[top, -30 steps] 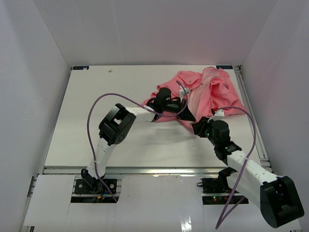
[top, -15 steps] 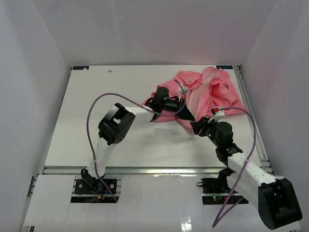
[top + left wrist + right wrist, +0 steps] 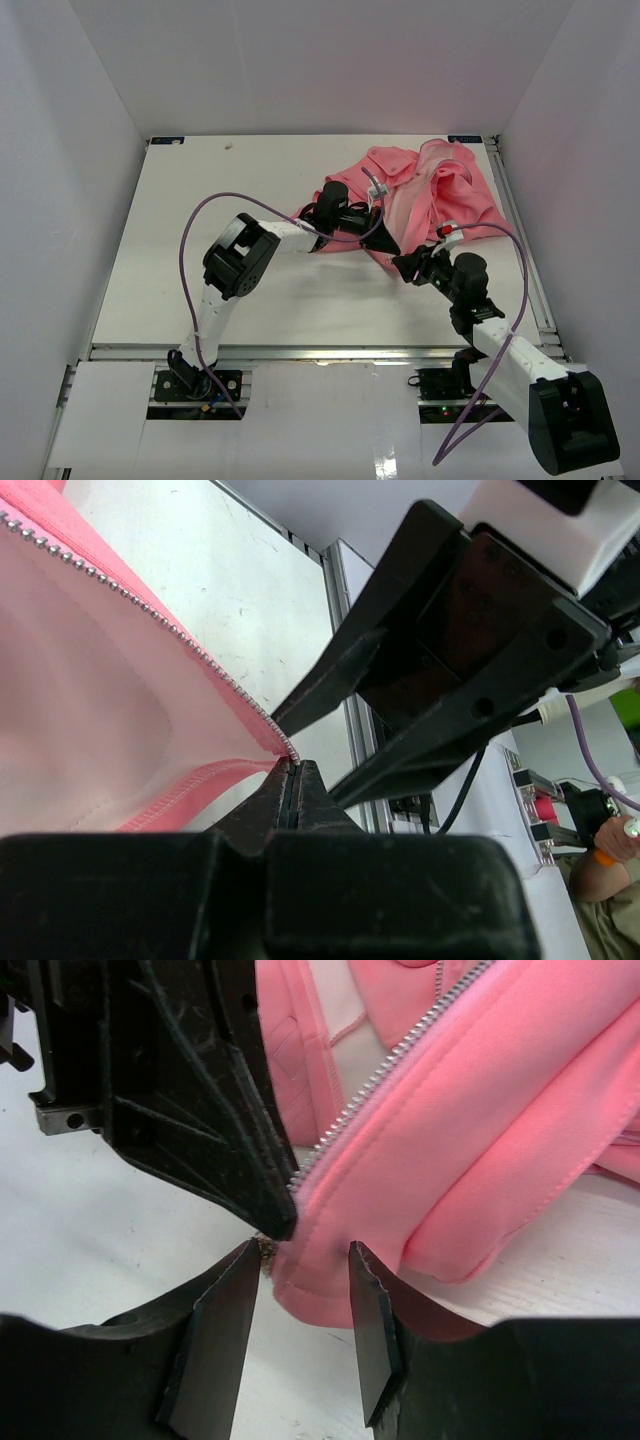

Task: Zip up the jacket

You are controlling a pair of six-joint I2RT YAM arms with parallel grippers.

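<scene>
**Right pincer opens around the hem**

Nearest to us, the right pincer [image 3: 302, 1260] has widened slightly and stands released around the lower hem [image 3: 320, 1295] of the jacket [image 3: 440, 190], not closing on it. Just beyond, the left pincer [image 3: 293, 770] stays clenched on the corner where the zipper teeth [image 3: 150, 615] end. The jacket lies crumpled at the far right of the counter [image 3: 230, 200]. We judge that both zipper ends are not yet together for joining.

A white table [image 3: 180, 180] sits inside three plain white walls [image 3: 320, 60]. A shiny metal rail [image 3: 320, 352] runs along the near edge of the table, and the light is soft and even.
</scene>
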